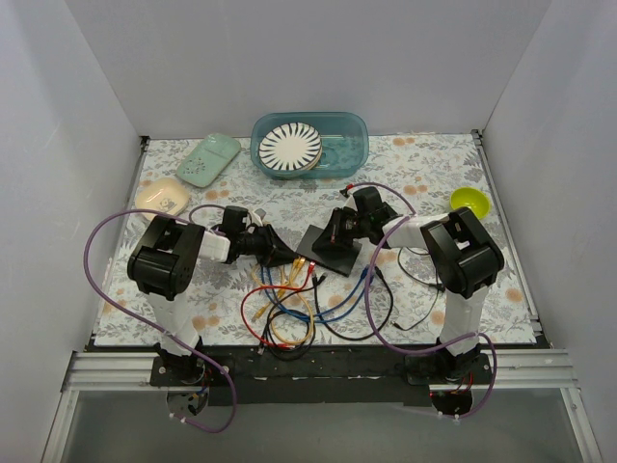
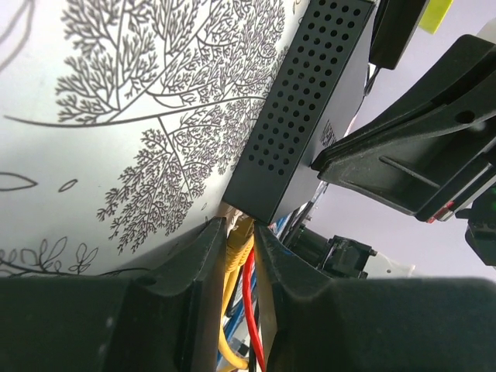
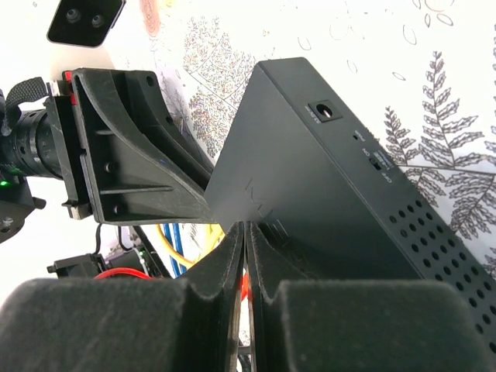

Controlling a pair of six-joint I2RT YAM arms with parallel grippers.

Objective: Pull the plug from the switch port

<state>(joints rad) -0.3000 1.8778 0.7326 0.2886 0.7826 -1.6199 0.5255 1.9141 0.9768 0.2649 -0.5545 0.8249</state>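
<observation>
The black switch (image 1: 323, 249) lies mid-table, its perforated side (image 2: 310, 101) showing in the left wrist view. A yellow plug (image 2: 240, 236) sits in a port at its near end. My left gripper (image 2: 239, 225) is part open around that plug, a finger (image 2: 198, 256) on each side. A red cable (image 2: 249, 310) also runs between the fingers. From above, the left gripper (image 1: 286, 257) is at the switch's left edge. My right gripper (image 3: 246, 226) is shut, its tips resting on the switch's flat top (image 3: 325, 194). In the top view the right gripper (image 1: 339, 234) sits over the switch's far side.
A tangle of yellow, red, blue and black cables (image 1: 299, 309) spreads in front of the switch. A teal bin (image 1: 359, 125) holding a striped plate stands at the back. A green dish (image 1: 208, 159) and a cream one (image 1: 162, 197) are at back left, a yellow-green bowl (image 1: 469, 202) at right.
</observation>
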